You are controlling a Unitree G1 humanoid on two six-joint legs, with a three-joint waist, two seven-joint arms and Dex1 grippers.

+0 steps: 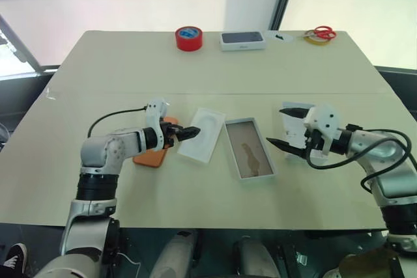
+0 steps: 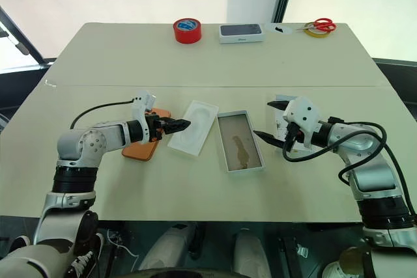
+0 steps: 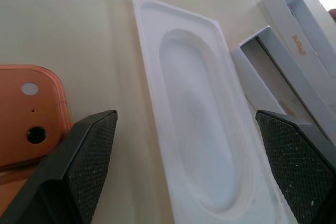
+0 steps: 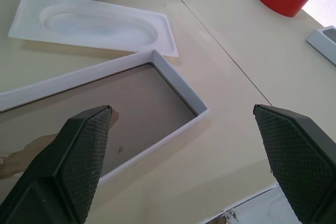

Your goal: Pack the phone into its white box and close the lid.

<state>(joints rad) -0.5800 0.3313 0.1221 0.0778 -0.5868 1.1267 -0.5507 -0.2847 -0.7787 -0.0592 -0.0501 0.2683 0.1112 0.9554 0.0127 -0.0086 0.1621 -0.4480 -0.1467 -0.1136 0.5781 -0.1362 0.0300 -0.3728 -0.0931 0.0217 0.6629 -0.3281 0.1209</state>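
The orange phone (image 1: 151,157) lies lens side up on the table, partly under my left wrist. To its right lies the flat white insert (image 1: 202,135) with an oval recess. My left gripper (image 1: 186,132) hovers open just above the insert's near-left edge, with nothing between its fingers. The white box (image 1: 249,148) sits open and without contents right of the insert, its brown-grey floor stained. My right gripper (image 1: 285,128) stands open just right of the box, holding nothing. The lid (image 3: 302,51) lies behind it, largely hidden by that gripper.
At the table's far edge are a red tape roll (image 1: 189,38), a closed white box with a dark top (image 1: 242,40), and red scissors (image 1: 321,32) on a yellow tape ring. Bare tabletop (image 1: 195,76) stretches between them and my grippers.
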